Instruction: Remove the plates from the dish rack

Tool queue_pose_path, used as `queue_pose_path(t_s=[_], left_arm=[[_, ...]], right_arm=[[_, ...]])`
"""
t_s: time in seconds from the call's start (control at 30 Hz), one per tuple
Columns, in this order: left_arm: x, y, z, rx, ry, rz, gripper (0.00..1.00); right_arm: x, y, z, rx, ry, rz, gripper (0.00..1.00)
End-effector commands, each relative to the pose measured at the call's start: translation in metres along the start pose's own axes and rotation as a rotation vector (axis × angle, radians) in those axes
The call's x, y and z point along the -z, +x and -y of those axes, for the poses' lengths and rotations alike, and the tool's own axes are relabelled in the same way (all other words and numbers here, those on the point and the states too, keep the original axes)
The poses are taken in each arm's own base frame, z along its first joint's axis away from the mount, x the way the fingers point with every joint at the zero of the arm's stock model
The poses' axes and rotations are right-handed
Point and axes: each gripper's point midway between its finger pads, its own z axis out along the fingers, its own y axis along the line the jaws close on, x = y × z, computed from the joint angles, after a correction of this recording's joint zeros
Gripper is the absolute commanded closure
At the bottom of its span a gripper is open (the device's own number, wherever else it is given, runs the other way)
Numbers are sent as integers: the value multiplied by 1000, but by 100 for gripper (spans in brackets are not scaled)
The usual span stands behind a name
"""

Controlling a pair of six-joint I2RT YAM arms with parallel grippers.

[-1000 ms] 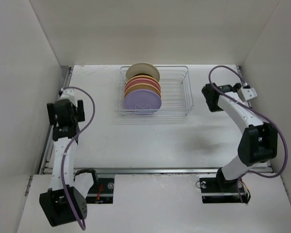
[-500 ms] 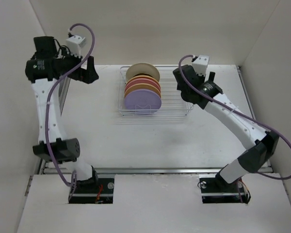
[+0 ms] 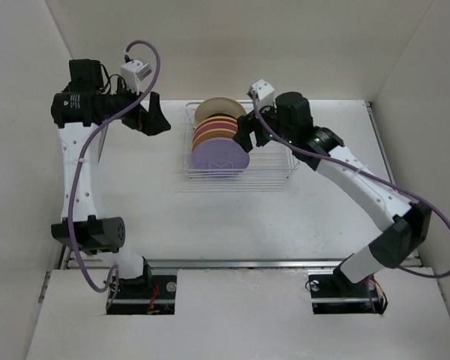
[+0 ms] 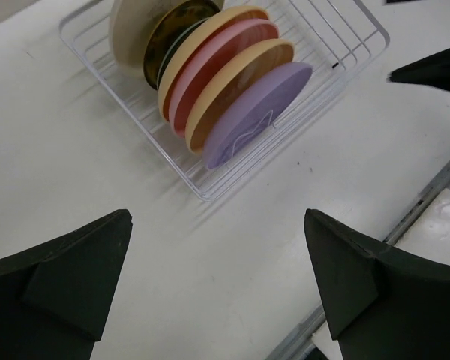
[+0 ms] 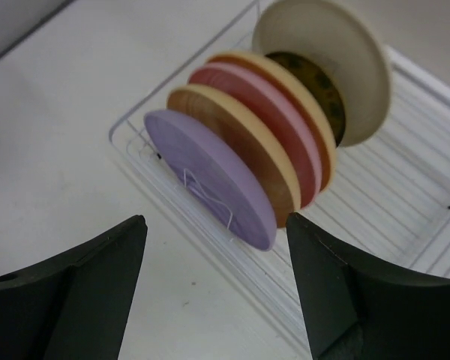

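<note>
Between the left fingers [image 4: 60, 285]: nothing is held; the two black fingers are spread wide, and bare white table [image 4: 232, 262] is seen through the gap.
Between the right fingers [image 5: 67, 285]: nothing is held; they are set well apart, and the plates are seen beyond the gap, untouched.
Plates: a row of round plates [image 3: 220, 139] is stood on edge in the left half of the silvery-white wire dish rack [image 3: 274, 166]. A plain lavender plate [image 5: 210, 180] is at the near end, followed by orange-yellow and pink ones, a small dark patterned plate [image 5: 311, 79] and a cream plate [image 5: 330, 67] at the far end.
Just changed: a second ago both arms were folded low at the table's sides. They have since been raised and swung inward, so that the left fingers are held just left of the rack and the right fingers above it, just right of the row.
Meaning for the task: no plate has been lifted yet; the approach is judged nearly done, and a first grasp is judged to be next.
Edges: the plates are packed close, so mostly rims are offered; the lavender plate's near face is fronted only by the rack's low rim.
Open room: the rack's right half is bare wire, and the table in front of the rack is judged roomy enough for plates to be set down. White enclosure walls [image 3: 30, 112] are stood at left, back and right.
</note>
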Motion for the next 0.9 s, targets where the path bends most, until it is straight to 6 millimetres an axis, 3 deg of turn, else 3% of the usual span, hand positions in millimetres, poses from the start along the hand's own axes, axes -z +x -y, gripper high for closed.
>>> queue_pose_path(t_s=[0.0,0.03,0.1,0.13,0.2,0.23,0.27,0.3,0.4,0.47,0.57,0.67,0.7,0.73,0.83,0.87], left_arm=[[6,-22,0,-164,-35,103,0],[-8,-16,-11,-118,-41,70,0],[-26,-3,-25,-12,-58,10,0],[-48,15,-42,62,-54,-57,0],[-69,28,-44,142,-51,-146,0],[-79,37,-51,170,-74,-193,0],[-101,53,-59,217,-75,-261,0],[-108,61,-66,251,-90,-289,6],[-136,82,-81,327,-109,-337,14],[-142,92,-94,348,-166,-356,19],[-155,105,-100,344,-202,-392,22],[-171,117,-97,355,-184,-427,32],[-176,120,-93,361,-177,-439,37],[-182,126,-94,374,-162,-453,48],[-189,129,-86,415,-136,-468,65],[-192,133,-87,433,-138,-478,78]], right_arm=[[-15,11,-17,53,-123,-41,20],[-18,15,-13,52,-102,-51,20],[-29,22,-4,60,-62,-68,30],[-32,27,3,59,-24,-86,33],[-45,46,8,82,-16,-144,37],[-49,45,11,93,-7,-146,41],[-52,49,11,91,-8,-161,43],[-60,63,15,101,-1,-202,45],[-74,81,21,108,21,-245,48],[-80,86,22,116,19,-259,55],[-88,98,28,117,46,-283,56],[-95,106,36,121,83,-300,63],[-95,102,38,123,93,-292,70],[-95,102,38,123,93,-292,73],[-91,94,46,132,144,-275,86],[-89,92,50,145,166,-261,91]])
